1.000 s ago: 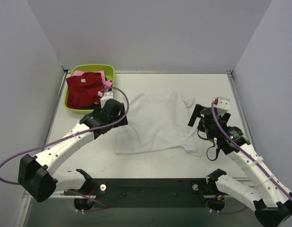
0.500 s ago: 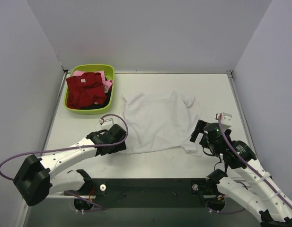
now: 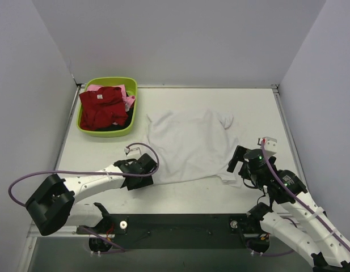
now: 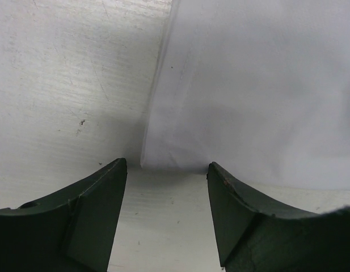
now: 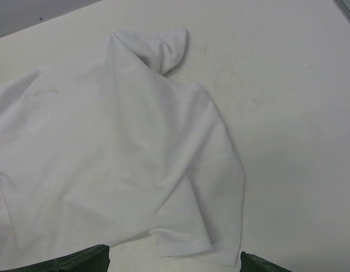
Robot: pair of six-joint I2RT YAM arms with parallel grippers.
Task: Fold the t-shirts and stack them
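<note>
A white t-shirt point(image 3: 189, 144) lies spread flat in the middle of the table. My left gripper point(image 3: 149, 173) is low at its near left hem corner. In the left wrist view the jaws point(image 4: 166, 164) are open, with the white corner point(image 4: 163, 153) just at the fingertips and not clamped. My right gripper point(image 3: 238, 161) hovers open by the near right corner, where a folded-over sleeve point(image 5: 203, 226) lies ahead of its fingertips point(image 5: 173, 256). A dark red t-shirt point(image 3: 101, 105) and a pink one point(image 3: 128, 101) are heaped in the basin.
The lime-green basin point(image 3: 115, 80) stands at the far left corner. Grey walls close in the table at the back and on both sides. A purple cable point(image 3: 78, 173) loops along the left arm. Bare tabletop point(image 3: 254, 113) lies right of the shirt.
The left gripper came from beside the basin down the shirt's left edge to its near corner, its jaws narrowing. The right gripper drew back toward the near right corner, then held still.
</note>
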